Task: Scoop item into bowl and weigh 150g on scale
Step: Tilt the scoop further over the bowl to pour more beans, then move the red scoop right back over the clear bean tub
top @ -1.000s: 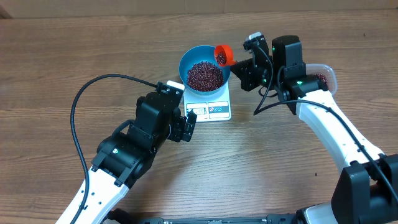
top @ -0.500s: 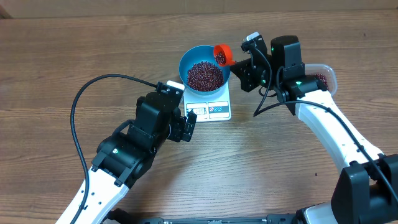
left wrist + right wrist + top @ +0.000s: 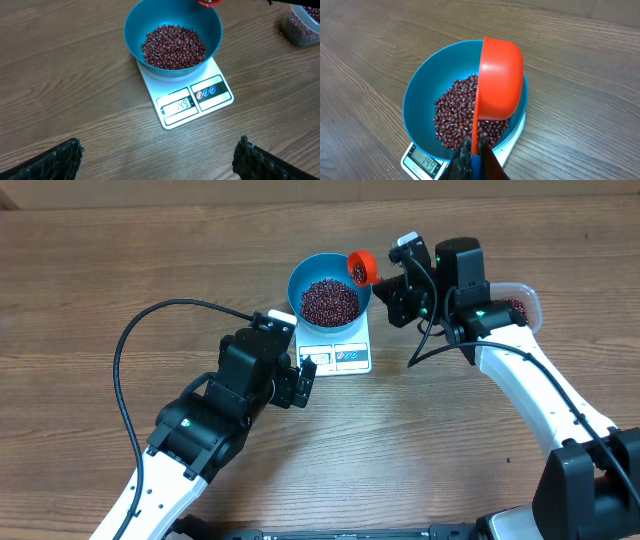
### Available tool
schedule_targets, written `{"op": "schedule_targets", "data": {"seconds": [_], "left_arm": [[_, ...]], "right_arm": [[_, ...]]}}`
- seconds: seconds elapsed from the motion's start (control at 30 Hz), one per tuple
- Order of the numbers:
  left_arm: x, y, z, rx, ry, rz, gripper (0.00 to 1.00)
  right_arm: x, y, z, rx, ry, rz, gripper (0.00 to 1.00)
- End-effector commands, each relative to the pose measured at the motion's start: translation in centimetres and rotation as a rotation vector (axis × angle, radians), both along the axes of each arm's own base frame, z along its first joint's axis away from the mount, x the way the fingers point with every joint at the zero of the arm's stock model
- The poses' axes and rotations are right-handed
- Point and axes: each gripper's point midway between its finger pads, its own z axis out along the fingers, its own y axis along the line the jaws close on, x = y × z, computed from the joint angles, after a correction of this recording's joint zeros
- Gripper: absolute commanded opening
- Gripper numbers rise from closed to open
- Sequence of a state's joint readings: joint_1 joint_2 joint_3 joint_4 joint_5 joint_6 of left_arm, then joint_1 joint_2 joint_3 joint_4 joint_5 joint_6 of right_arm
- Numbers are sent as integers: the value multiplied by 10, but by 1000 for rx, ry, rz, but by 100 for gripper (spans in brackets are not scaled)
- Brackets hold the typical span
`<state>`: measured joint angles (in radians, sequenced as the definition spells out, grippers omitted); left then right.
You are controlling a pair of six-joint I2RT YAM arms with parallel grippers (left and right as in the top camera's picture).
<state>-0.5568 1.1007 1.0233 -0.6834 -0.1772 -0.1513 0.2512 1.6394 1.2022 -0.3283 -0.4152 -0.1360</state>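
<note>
A blue bowl (image 3: 329, 292) of red beans (image 3: 329, 301) sits on a white scale (image 3: 340, 357); in the right wrist view the bowl (image 3: 420, 95) rests on the scale (image 3: 422, 162), whose display reads 149. My right gripper (image 3: 392, 284) is shut on the handle of an orange scoop (image 3: 360, 267), tipped on its side over the bowl's right rim; the scoop (image 3: 500, 80) has red beans in it. My left gripper (image 3: 157, 157) hangs open over bare table in front of the scale (image 3: 192, 102), holding nothing.
A clear container (image 3: 517, 305) of red beans stands behind the right arm; it also shows as a container (image 3: 301, 25) at the left wrist view's top right. A black cable (image 3: 125, 350) loops left of the left arm.
The scoop has stayed at the bowl's right rim. The left arm has not moved.
</note>
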Motion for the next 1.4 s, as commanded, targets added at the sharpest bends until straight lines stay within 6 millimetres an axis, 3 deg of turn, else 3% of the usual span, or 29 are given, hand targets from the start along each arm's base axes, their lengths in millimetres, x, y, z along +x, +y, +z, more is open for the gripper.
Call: {"op": "schedule_targets", "data": {"seconds": [0.0,0.2,0.5,0.67,0.87,1.37], "left_arm": [[1,0,-2,8,-1,6,100],[1,0,-2,8,0,6,99],[1,0,-2,8,0,6,100],[1,0,-2,8,0,6,99],[1,0,-2,8,-1,6,99],[1,0,-2,8,0,6,99]], "right_arm": [[-1,3,8,19,-8,9,4],[-4,3,5,74,74,-47,4],[-23,25,17,264,207,18,4],[-25,19,26,318,223,35,4],[-21,-9,46,377,202,1,4],[-20,-136,51,400,243,-330,4]]}}
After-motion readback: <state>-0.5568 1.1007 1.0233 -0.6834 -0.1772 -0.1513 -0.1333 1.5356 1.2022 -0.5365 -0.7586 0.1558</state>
